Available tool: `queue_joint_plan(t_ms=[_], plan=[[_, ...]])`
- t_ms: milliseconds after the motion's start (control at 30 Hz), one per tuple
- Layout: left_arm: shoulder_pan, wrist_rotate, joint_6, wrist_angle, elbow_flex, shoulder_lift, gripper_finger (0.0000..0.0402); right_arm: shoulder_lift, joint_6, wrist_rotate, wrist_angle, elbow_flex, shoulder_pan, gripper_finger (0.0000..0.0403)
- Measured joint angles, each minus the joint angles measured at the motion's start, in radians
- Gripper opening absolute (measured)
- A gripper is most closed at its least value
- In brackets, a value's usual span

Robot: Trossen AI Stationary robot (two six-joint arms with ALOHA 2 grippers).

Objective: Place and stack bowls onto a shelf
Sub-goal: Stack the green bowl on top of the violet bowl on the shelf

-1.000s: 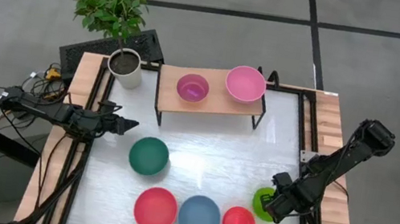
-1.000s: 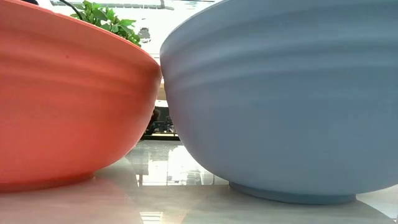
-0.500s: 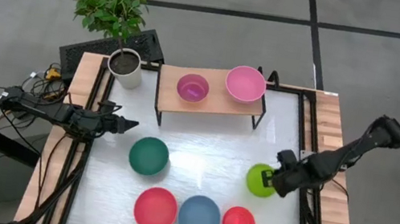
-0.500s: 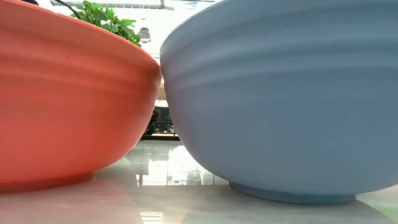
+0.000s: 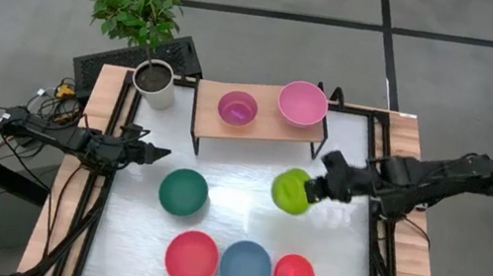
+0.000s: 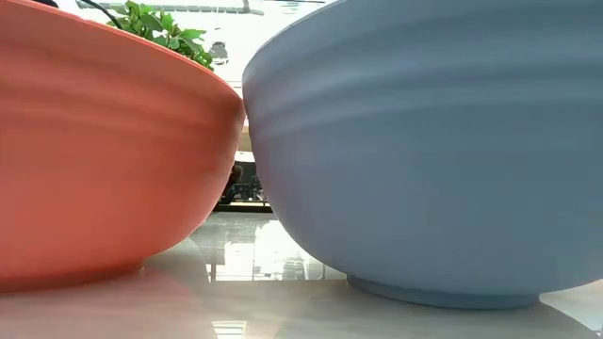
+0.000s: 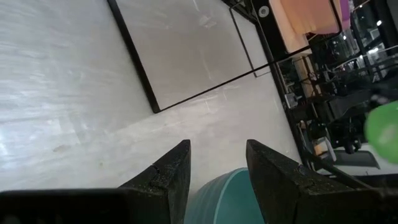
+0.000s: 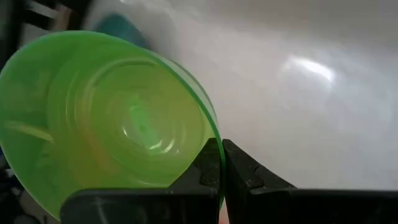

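On the shelf (image 5: 263, 127), purple bowl (image 5: 237, 108) and pink bowl (image 5: 302, 103) sit empty.

Small light-green plastic bowl (image 5: 291, 191) tilted, pinched at its rim, above your table centre-right, purple (image 5: 237, 108) and pink bowls (image 5: 302, 103) upright on the light-wood shelf (image 5: 258, 129)

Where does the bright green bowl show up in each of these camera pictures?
High view: light green bowl, held by the right gripper right of centre, below the shelf.
Low view: not in it.
Left wrist view: green blur at the edge.
Right wrist view: fills the left half, rim pinched.
Shared landmark: dark green bowl.
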Motion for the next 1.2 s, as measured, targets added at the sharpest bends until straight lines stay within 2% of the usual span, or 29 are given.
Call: queue_joint_plan(t_ms=[333,500,600,833,1033,1200], plan=[[0.0,-0.001,-0.001,0.001,0.0,0.0,0.014,0.2,-0.411,-0.001,0.034,0.357,-0.214,0.0022],[0.0,-0.001,-0.027,0.001,0.0,0.0,0.014,0.328,-0.542,-0.006,0.035,0.51,-0.326,0.0022],[0.0,0.005,-0.03,0.001,0.0,0.0,0.014,0.409,-0.606,-0.052,0.04,0.589,-0.39,0.0022],[0.0,0.009,-0.038,0.002,0.0,0.0,0.014,0.583,-0.706,-0.174,0.059,0.759,-0.498,0.0022],[0.0,0.009,-0.034,0.0,0.0,0.0,0.014,0.691,-0.727,-0.198,0.056,0.863,-0.559,0.0022],[0.0,0.013,0.006,0.0,0.0,0.0,0.014,0.768,-0.729,-0.237,0.04,0.891,-0.587,0.0022]])
